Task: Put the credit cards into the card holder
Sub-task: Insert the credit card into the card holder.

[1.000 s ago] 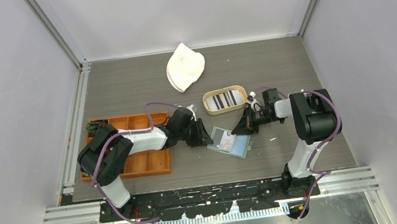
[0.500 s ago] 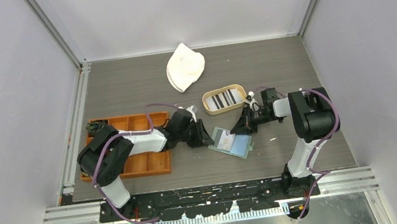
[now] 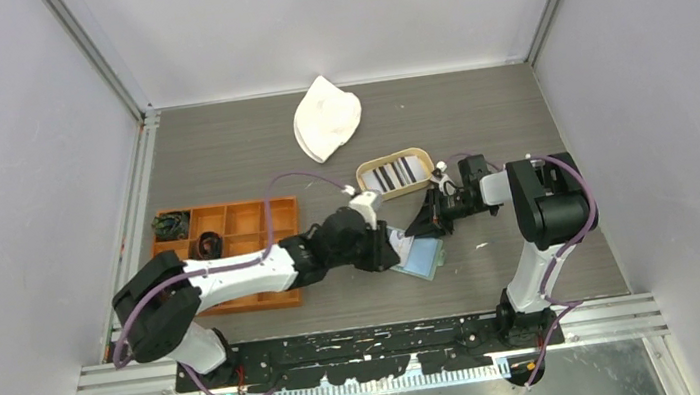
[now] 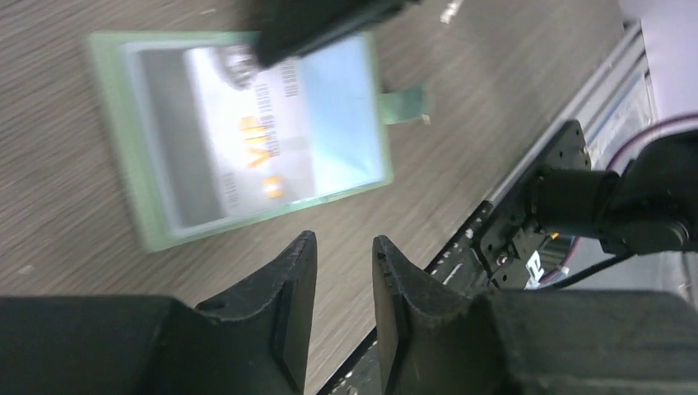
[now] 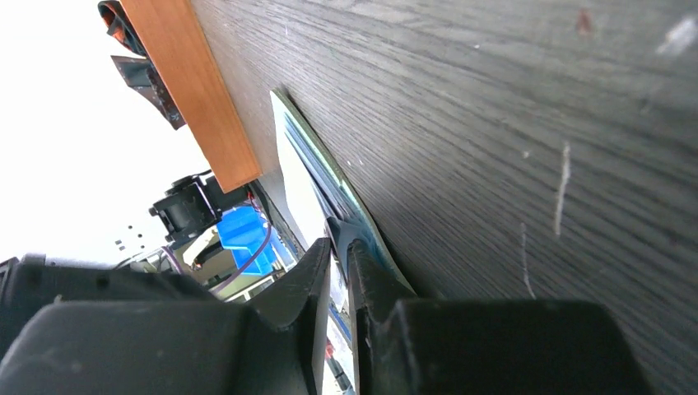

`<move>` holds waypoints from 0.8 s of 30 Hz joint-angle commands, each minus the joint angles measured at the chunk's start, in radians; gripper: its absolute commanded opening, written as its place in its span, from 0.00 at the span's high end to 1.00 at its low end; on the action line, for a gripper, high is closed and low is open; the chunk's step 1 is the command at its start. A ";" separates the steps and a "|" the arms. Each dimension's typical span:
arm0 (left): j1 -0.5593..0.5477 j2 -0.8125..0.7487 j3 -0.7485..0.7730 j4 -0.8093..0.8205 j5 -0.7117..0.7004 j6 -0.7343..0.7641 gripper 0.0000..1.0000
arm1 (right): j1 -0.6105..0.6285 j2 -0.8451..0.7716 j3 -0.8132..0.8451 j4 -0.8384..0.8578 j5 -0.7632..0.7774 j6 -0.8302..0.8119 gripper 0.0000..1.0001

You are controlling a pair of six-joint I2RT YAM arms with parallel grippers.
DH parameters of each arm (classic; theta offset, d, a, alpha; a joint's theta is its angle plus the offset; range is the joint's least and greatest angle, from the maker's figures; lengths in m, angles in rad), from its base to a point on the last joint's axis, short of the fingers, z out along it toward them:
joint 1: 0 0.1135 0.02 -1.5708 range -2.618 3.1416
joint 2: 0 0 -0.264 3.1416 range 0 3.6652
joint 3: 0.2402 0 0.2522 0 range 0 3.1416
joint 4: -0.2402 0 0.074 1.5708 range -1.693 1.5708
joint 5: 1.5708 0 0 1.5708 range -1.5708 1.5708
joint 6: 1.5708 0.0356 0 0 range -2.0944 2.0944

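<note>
The sage-green card holder (image 3: 424,257) lies open and flat on the table between both grippers. A pale credit card (image 4: 247,144) with orange lettering sits under its clear pocket. More credit cards (image 3: 392,174), black and white, lie in the oval wooden tray. My left gripper (image 3: 388,250) hovers at the holder's left edge; in the left wrist view its jaws (image 4: 342,239) stand apart with nothing between them. My right gripper (image 3: 427,226) rests at the holder's far edge. In the right wrist view that gripper (image 5: 339,244) shows a thin gap with light through it, beside the holder's edge (image 5: 309,164).
An orange compartmented tray (image 3: 231,242) stands at the left with small items in it. A white cloth (image 3: 326,118) lies at the back. The oval tray's rim (image 3: 364,181) is just behind the right gripper. The table's front rail (image 4: 568,189) runs close to the holder.
My left arm has swung right and stretched out, bringing its gripper from beside the holder onto its left part. The right gripper's jaws have parted slightly; it has barely shifted.
</note>
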 commanded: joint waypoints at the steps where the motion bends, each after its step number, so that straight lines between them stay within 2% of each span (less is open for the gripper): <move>1: -0.110 0.068 0.121 -0.010 -0.159 0.127 0.71 | 0.009 0.007 0.031 -0.001 -0.009 -0.018 0.81; 5: -0.147 0.183 0.232 -0.076 -0.211 0.133 0.82 | 0.008 0.006 0.031 -0.004 -0.009 -0.020 0.80; 9: -0.160 0.300 0.339 -0.145 -0.231 0.133 0.86 | 0.009 0.007 0.034 -0.007 -0.006 -0.022 0.80; 17: -0.162 0.428 0.465 -0.251 -0.291 0.146 0.86 | 0.009 0.015 0.039 -0.015 -0.004 -0.025 0.80; 24: -0.163 0.441 0.485 -0.333 -0.408 0.152 0.80 | 0.008 0.016 0.039 -0.018 -0.002 -0.026 0.78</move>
